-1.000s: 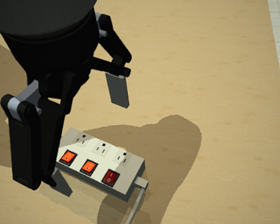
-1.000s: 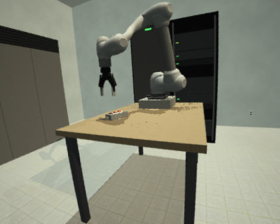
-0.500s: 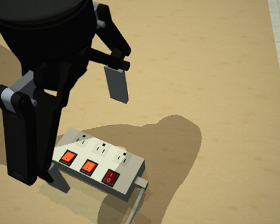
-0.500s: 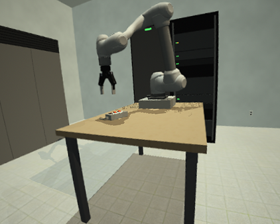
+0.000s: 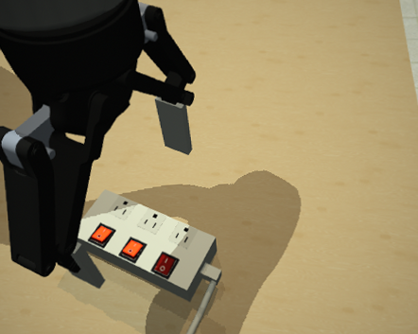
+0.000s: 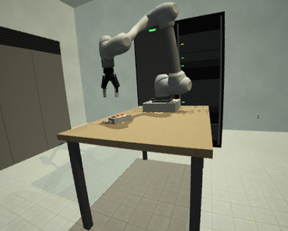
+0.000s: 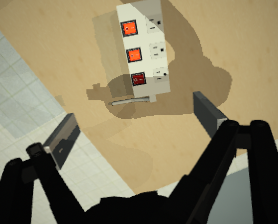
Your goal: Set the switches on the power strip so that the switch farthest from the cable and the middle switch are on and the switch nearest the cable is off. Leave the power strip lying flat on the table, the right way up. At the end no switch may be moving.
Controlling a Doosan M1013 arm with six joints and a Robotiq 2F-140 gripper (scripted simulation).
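The beige power strip (image 5: 149, 241) lies flat on the table, the right way up, with its grey cable (image 5: 199, 314) leaving at the lower right. The switch farthest from the cable (image 5: 101, 234) and the middle switch (image 5: 132, 249) glow bright orange. The switch nearest the cable (image 5: 165, 265) is dark red. My gripper (image 5: 124, 189) hangs well above the strip, open wide and empty. In the wrist view the strip (image 7: 144, 50) lies below and ahead of the open gripper (image 7: 137, 127). In the exterior view the gripper (image 6: 110, 93) hangs high over the strip (image 6: 119, 118).
The robot base (image 6: 161, 105) stands on the table behind the strip. The table's left edge is close to the strip. A dark server rack (image 6: 201, 76) stands behind the table.
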